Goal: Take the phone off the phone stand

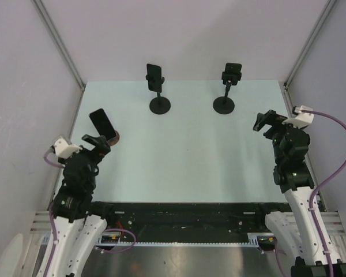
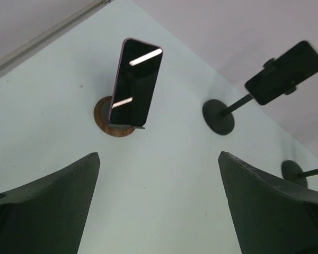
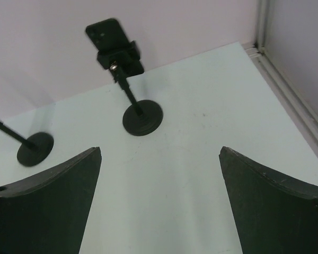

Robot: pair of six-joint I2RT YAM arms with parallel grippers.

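Counting from the near edge: two grippers, three phones, three stands. Left gripper [image 2: 159,155] and right gripper [image 3: 160,151] hover with jaws spread wide, holding and touching nothing. Just beyond the left gripper, near the left edge of the counter [image 1: 190,161], one dark phone [image 2: 136,82] leans upright in a round wooden stand [image 2: 114,127]. Along the far edge, a far-left pole stand [image 1: 160,105] clamps a second phone [image 1: 155,76], and a far-right pole stand [image 1: 224,105] clamps a third phone [image 1: 232,74].
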